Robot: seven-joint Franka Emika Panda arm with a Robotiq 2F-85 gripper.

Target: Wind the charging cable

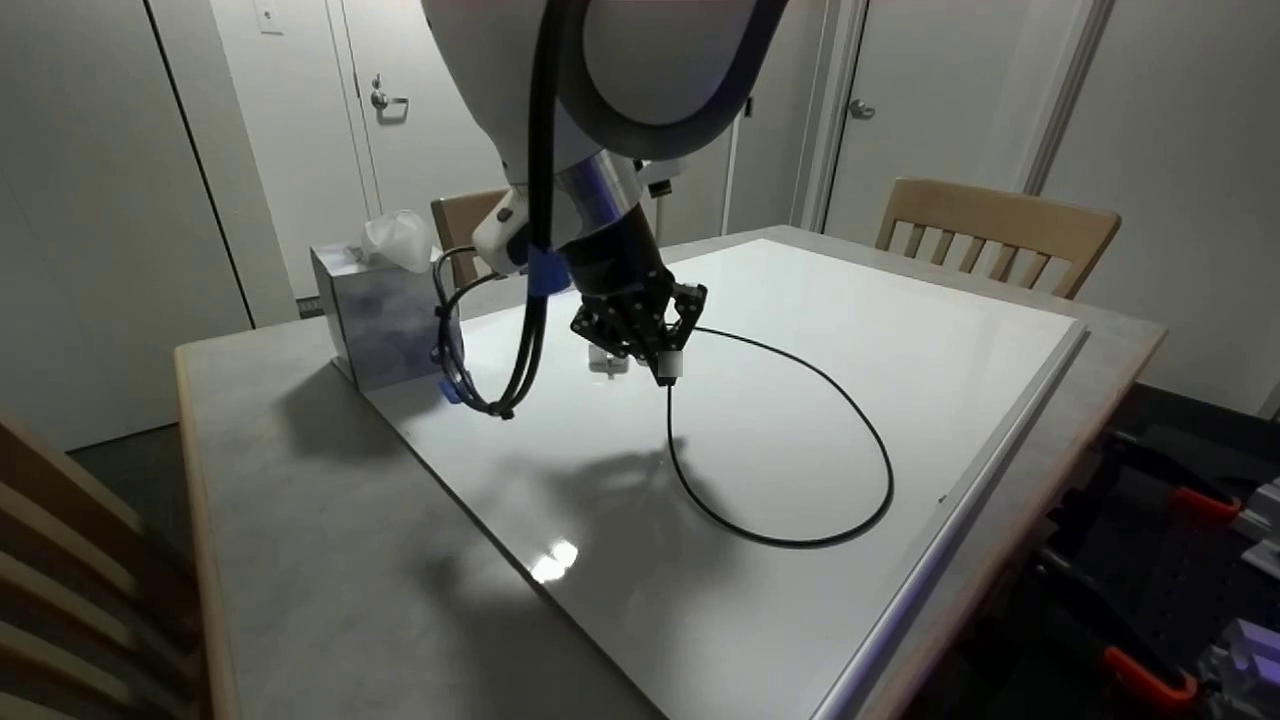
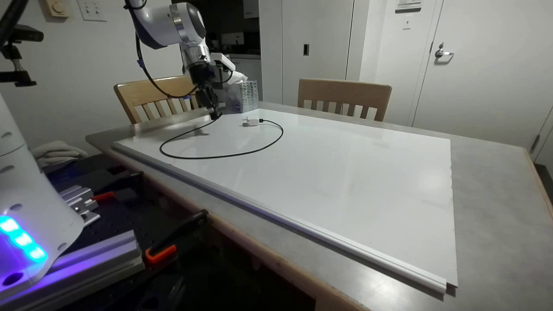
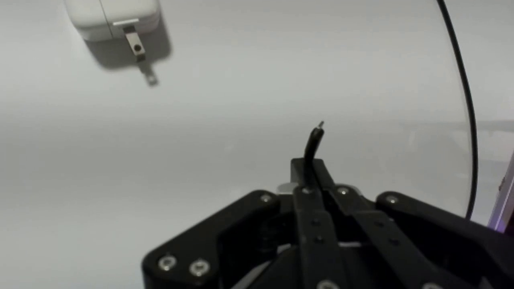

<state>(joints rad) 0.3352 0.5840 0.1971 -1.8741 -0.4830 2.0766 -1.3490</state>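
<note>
Black, thin, springy-looking: the charging cable lies in one wide loop on the glossy white surface, one end at the white charger brick, the other up in the jaws. Jaws pinched on it nr the tip; wrist view has a short dark stub w/ a small bright point poking past them. Cable prob. v. light, bendy, but w/ enough spring to push back out of a coil; slick surface, so loop & brick will likely skid. Brick prob. heavier, a loose anchor at best; its prong may snag. End grip OK to start winding; regrip mid-cable if coil slackens. Edges: raised rail runs nr the loop's bend; tissue box stands by a corner, black hose hanging nr it in an exterior view, gap hard to tell. Most room: long stretch past the brick, away from box.
</note>
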